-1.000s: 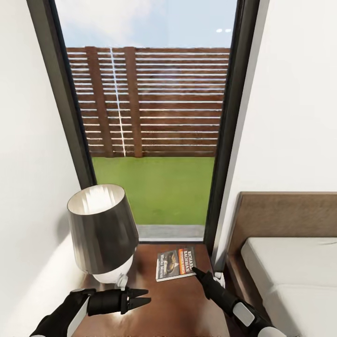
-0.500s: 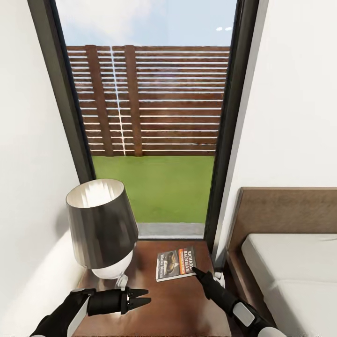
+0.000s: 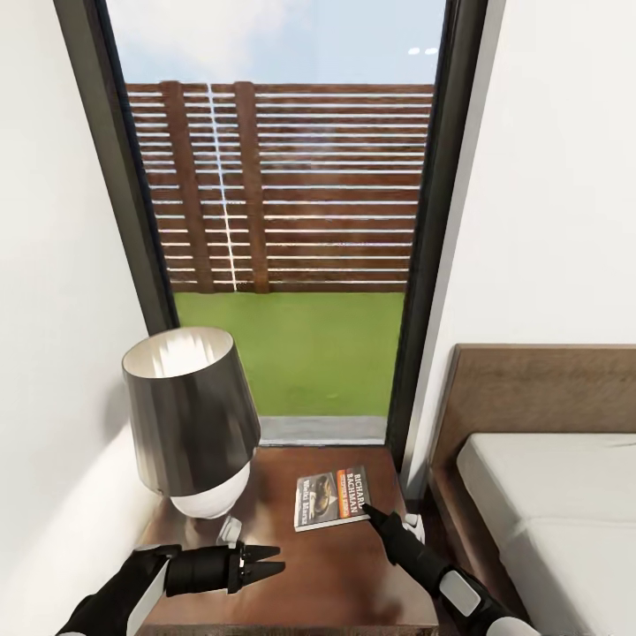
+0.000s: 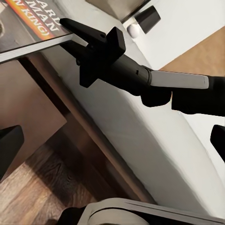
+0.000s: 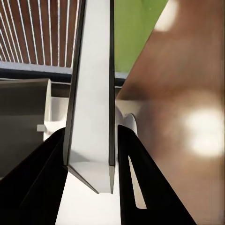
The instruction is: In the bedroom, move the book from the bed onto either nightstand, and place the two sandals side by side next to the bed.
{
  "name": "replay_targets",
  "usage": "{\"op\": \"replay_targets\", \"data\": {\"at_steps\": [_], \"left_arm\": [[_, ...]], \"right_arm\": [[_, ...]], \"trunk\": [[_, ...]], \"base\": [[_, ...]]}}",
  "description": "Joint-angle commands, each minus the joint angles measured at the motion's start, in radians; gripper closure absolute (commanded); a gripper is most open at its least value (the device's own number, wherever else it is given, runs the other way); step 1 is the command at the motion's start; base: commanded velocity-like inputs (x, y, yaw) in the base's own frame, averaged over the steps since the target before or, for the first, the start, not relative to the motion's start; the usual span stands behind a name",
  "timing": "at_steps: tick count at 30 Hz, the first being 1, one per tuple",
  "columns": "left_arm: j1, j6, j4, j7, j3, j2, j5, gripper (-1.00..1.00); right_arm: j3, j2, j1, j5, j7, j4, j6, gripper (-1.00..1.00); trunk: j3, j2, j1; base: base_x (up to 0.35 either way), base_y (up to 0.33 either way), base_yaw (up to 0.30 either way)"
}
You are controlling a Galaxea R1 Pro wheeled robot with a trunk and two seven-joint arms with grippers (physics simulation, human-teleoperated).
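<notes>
Now: placing the book (image 3: pixel 333 497) on the nightstand (image 3: pixel 336 574). The right gripper (image 3: pixel 369 511) grips it by the corner nearest the bed (image 3: pixel 548 503); in the right wrist view the book's edge (image 5: pixel 92 89) runs straight between the two fingers (image 5: pixel 136 187), both pressed to its faces. Whether the book already rests flat on the wood cannot be told from the head view; it sits over the top's far half, at about 1 o'clock from the top's centre, beside the lamp (image 3: pixel 190 424), which stands at about 10 o'clock.

To do the step well, my judgement: lower until the cover lies flat, part the fingers only then, and draw back along the gripper's own line toward 5 o'clock, so the tips do not drag the thin paperback toward the edge or into the lamp base.

The left gripper (image 3: pixel 269 563) hovers over the near left of the top, fingers wide open, holding nothing. From its wrist camera the right gripper (image 4: pixel 77 29) shows at the book's corner (image 4: pixel 28 28).
</notes>
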State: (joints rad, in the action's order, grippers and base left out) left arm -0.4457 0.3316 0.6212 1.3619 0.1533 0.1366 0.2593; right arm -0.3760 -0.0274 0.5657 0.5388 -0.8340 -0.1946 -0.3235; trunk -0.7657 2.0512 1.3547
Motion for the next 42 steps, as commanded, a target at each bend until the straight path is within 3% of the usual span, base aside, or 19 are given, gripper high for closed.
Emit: {"op": "replay_targets", "data": {"at_steps": [1, 14, 19, 31, 37, 42], "left_arm": [[-0.001, 0.010, 0.000, 0.000, 0.006, 0.001, 0.009, -1.00], [-0.001, 0.009, 0.000, 0.000, 0.006, 0.001, 0.009, -1.00], [-0.001, 0.009, 0.000, 0.000, 0.006, 0.001, 0.009, -1.00], [-0.001, 0.009, 0.000, 0.000, 0.006, 0.001, 0.009, -1.00], [-0.001, 0.009, 0.000, 0.000, 0.006, 0.001, 0.009, -1.00], [-0.001, 0.009, 0.000, -0.001, 0.006, 0.000, 0.009, -1.00]], "right_arm": [[-0.001, 0.000, 0.000, 0.009, -0.001, -0.001, -0.009, 1.00], [-0.001, 0.000, 0.000, 0.009, -0.001, 0.000, -0.010, 1.00], [-0.003, 0.000, 0.000, 0.011, -0.008, 0.000, -0.019, 1.00], [-0.001, 0.000, 0.000, 0.013, -0.018, 0.000, -0.025, 1.00], [-0.001, 0.000, 0.000, 0.013, -0.102, 0.000, -0.025, 1.00], [-0.001, 0.000, 0.000, 0.013, -0.116, 0.001, -0.025, 1.00]], "trunk": [[-0.004, 0.008, 0.004], [-0.007, 0.015, 0.008], [-0.023, 0.050, 0.027], [-0.023, 0.050, 0.027], [-0.023, 0.050, 0.027], [-0.026, 0.057, 0.031]], "base": [[0.000, 0.000, 0.000], [0.000, 0.000, 0.000], [0.000, 0.000, 0.000], [0.000, 0.000, 0.000], [0.000, 0.000, 0.000], [0.000, 0.000, 0.000]]}}
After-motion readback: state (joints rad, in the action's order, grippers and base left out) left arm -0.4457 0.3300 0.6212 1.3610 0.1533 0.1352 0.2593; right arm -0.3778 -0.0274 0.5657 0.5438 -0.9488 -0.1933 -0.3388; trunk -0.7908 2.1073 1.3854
